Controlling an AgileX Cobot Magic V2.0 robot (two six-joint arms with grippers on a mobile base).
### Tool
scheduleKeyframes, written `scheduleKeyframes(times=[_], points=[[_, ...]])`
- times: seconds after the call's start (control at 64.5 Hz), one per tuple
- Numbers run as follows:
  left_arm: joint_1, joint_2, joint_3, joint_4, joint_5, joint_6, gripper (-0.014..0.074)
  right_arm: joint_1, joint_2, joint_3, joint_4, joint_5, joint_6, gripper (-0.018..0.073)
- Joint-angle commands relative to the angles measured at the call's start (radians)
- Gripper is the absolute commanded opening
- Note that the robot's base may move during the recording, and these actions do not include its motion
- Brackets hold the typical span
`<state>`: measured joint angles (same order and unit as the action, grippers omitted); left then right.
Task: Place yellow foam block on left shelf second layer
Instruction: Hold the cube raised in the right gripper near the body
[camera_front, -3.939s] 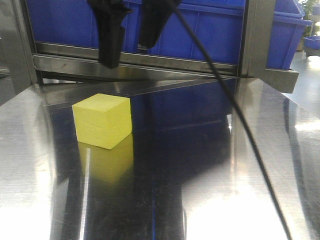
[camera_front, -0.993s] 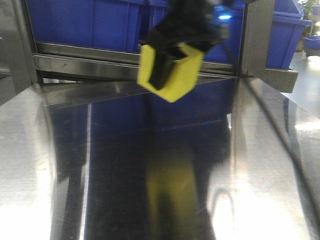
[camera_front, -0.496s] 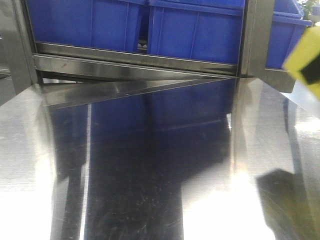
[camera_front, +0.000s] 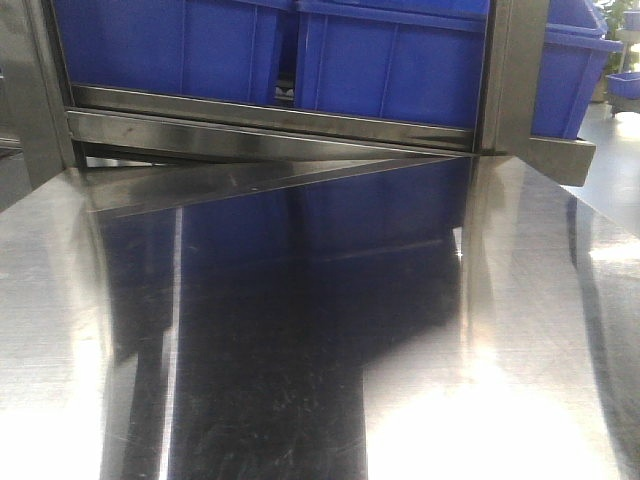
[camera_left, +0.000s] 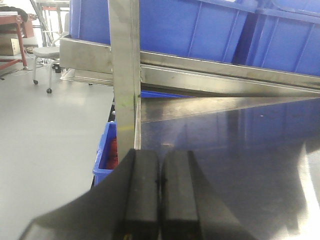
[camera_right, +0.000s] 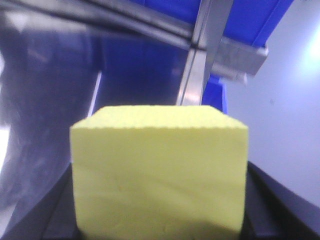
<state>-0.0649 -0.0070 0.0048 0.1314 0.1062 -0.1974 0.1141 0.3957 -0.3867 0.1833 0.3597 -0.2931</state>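
Bright yellow matte foam cube (camera_right: 160, 170) is clamped between the right pincer (camera_right: 160, 227) pads, clear of the steel desk (camera_front: 300, 380), presumably for transport. Left pincer (camera_left: 160, 195) is pressed closed on nothing, idle.

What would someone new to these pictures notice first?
The yellow foam block fills the right wrist view, gripped between dark fingers. Bright blue bins line the shelf behind a mirror-like steel table in the front view. The left gripper is closed, holding nothing.

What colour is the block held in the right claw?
The foam block is bright yellow; right wrist view shows it best.
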Motion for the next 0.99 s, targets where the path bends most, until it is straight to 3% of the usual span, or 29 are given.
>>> scheduleKeyframes(times=[0.0,0.248,0.977], points=[[0.002,-0.013,0.028,-0.007,-0.084,-0.004,0.0136,-0.009,-0.071,-0.03,0.01,-0.098,0.001,0.0308],[0.002,-0.013,0.028,-0.007,-0.084,-0.004,0.0136,-0.009,-0.208,-0.03,0.014,-0.119,0.001,0.0308],[0.002,-0.013,0.028,-0.007,-0.084,-0.004,0.0136,-0.009,-0.211,-0.03,0.014,-0.129,0.001,0.0308]])
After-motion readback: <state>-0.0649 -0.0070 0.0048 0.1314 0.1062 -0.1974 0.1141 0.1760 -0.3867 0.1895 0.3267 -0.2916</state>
